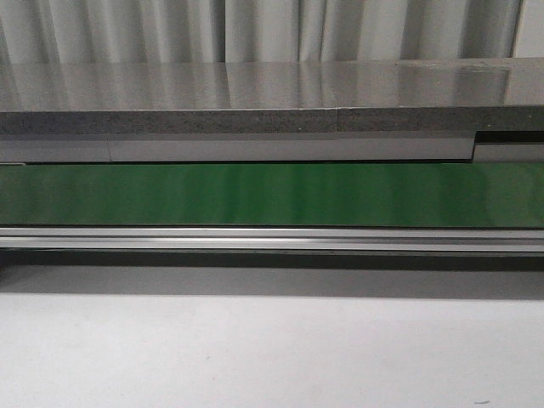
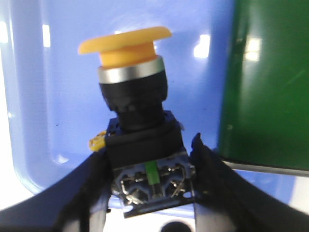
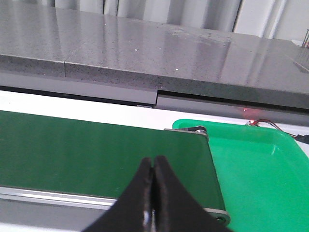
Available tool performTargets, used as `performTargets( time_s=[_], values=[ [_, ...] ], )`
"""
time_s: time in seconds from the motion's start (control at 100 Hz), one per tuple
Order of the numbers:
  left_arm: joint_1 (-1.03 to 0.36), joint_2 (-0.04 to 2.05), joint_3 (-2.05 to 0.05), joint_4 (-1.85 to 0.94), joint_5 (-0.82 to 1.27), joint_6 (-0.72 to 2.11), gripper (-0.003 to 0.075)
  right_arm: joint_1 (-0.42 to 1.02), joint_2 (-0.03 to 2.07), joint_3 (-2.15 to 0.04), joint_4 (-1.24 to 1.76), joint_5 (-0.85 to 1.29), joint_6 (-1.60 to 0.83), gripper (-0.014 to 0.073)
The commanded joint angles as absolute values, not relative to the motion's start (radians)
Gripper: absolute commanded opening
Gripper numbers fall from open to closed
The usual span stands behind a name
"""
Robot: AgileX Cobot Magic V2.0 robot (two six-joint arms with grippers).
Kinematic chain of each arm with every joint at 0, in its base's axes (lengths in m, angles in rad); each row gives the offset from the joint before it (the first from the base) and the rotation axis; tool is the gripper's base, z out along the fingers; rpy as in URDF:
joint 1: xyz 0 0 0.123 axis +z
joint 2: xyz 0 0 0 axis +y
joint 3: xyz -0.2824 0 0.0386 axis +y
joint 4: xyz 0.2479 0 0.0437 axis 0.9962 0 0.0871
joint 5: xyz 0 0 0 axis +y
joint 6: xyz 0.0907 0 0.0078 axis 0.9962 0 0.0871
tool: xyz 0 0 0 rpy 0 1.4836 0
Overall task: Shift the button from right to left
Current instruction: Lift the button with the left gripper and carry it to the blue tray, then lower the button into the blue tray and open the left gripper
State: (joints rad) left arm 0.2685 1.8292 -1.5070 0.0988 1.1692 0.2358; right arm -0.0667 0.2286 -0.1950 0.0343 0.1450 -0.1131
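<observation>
In the left wrist view the button point(image 2: 137, 104), with a yellow-orange mushroom cap, silver ring and black boxy body, is held between the black fingers of my left gripper point(image 2: 152, 181). The gripper is shut on the button's base, over a blue tray point(image 2: 43, 106). In the right wrist view my right gripper point(image 3: 153, 166) is shut and empty, its tips pressed together above the green conveyor belt point(image 3: 96, 154). Neither gripper nor the button shows in the front view.
The green belt point(image 1: 272, 194) runs across the front view behind a metal rail point(image 1: 272, 240), with a grey stone counter point(image 1: 255, 98) behind. A green tray point(image 3: 260, 164) lies beside the belt's end. The belt's edge point(image 2: 265, 82) borders the blue tray.
</observation>
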Motion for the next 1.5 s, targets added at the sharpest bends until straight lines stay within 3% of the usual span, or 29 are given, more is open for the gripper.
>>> performTargets(
  time_s=[0.0, 0.4, 0.47, 0.62, 0.7, 0.82, 0.94, 1.01, 1.15, 1.49],
  values=[
    [0.298, 1.811, -1.534, 0.092, 1.145, 0.259, 0.0274, -0.068, 0.234, -0.222, 0.027, 0.064, -0.113, -0.0068],
    [0.326, 1.973, -1.534, 0.098, 1.084, 0.268, 0.0279, -0.068, 0.234, -0.222, 0.027, 0.064, -0.113, -0.0068],
    [0.326, 1.976, -1.534, 0.091, 1.084, 0.268, 0.0328, -0.068, 0.234, -0.222, 0.027, 0.064, -0.113, -0.0068],
    [0.326, 1.976, -1.534, 0.097, 1.084, 0.268, 0.0557, -0.068, 0.234, -0.222, 0.027, 0.064, -0.113, -0.0068],
    [0.326, 1.976, -1.534, 0.104, 1.083, 0.268, 0.0572, -0.068, 0.234, -0.222, 0.027, 0.064, -0.113, -0.0068],
    [0.326, 1.968, -1.534, 0.104, 1.083, 0.264, 0.0521, -0.068, 0.234, -0.222, 0.027, 0.064, -0.113, -0.0068],
    [0.326, 1.943, -1.534, 0.104, 1.08, 0.257, 0.041, -0.068, 0.234, -0.222, 0.027, 0.064, -0.113, -0.0068],
    [0.326, 1.917, -1.534, 0.104, 1.078, 0.225, 0.0291, -0.068, 0.234, -0.222, 0.027, 0.064, -0.113, -0.0068],
    [0.326, 1.848, -1.534, 0.072, 1.067, 0.149, -0.0023, -0.068, 0.234, -0.222, 0.027, 0.064, -0.113, -0.0068],
    [0.231, 1.69, -1.529, -0.122, 0.982, 0.172, -0.002, -0.068, 0.234, -0.222, 0.027, 0.064, -0.113, -0.0068]
  ],
)
